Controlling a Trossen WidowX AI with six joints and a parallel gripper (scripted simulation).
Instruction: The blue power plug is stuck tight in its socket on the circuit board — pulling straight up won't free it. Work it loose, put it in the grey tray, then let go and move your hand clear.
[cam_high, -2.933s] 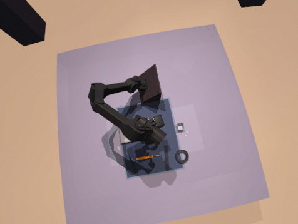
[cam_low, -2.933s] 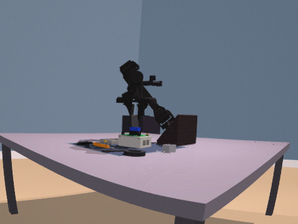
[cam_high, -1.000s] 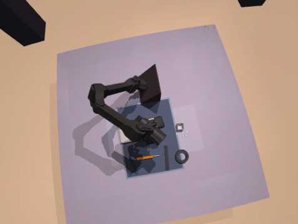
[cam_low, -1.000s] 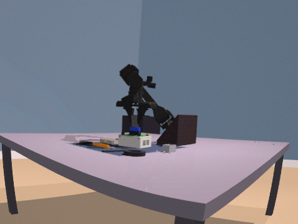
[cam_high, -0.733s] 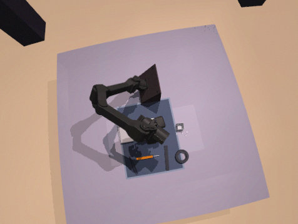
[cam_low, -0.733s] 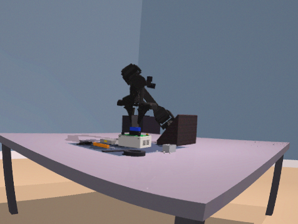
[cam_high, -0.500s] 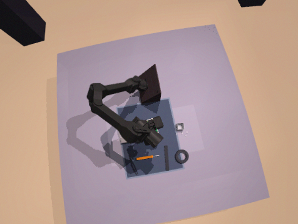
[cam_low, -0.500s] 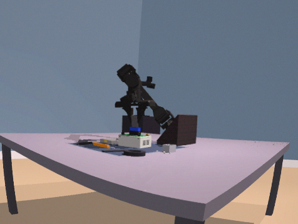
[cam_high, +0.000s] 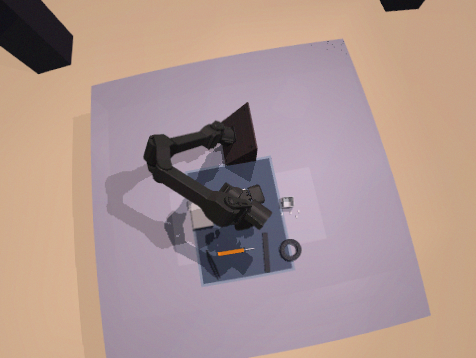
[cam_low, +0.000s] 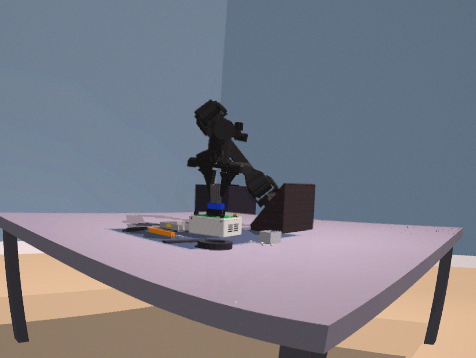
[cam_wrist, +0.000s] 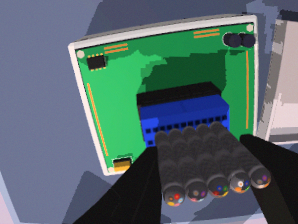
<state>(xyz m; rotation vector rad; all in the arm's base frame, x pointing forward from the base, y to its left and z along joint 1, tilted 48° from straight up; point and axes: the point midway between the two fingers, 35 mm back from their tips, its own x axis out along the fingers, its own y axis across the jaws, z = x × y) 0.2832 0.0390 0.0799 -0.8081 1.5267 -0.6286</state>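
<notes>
The blue power plug (cam_low: 216, 205) (cam_wrist: 185, 113) sits in its black socket (cam_low: 216, 213) (cam_wrist: 172, 94) on the green circuit board (cam_wrist: 117, 100), which is in a white housing (cam_low: 212, 227). Several dark cables (cam_low: 215, 193) (cam_wrist: 205, 160) rise from the plug. My gripper (cam_low: 217, 187) (cam_wrist: 198, 149) points down and is shut on these cables, a little above the blue body. The arm hides the gripper and plug in the top view. The grey tray (cam_high: 202, 220) (cam_wrist: 273, 75) stands beside the board, partly hidden by the arm and cut off in the wrist view.
An orange screwdriver (cam_high: 231, 252) (cam_low: 161, 232), a dark bar (cam_high: 266, 252) and a black ring (cam_high: 290, 250) (cam_low: 215, 244) lie near the board. A small grey box (cam_high: 286, 202) (cam_low: 270, 237) stands beside the blue mat (cam_high: 280, 262). A dark brown block (cam_high: 242, 137) (cam_low: 297, 207) stands by the arm.
</notes>
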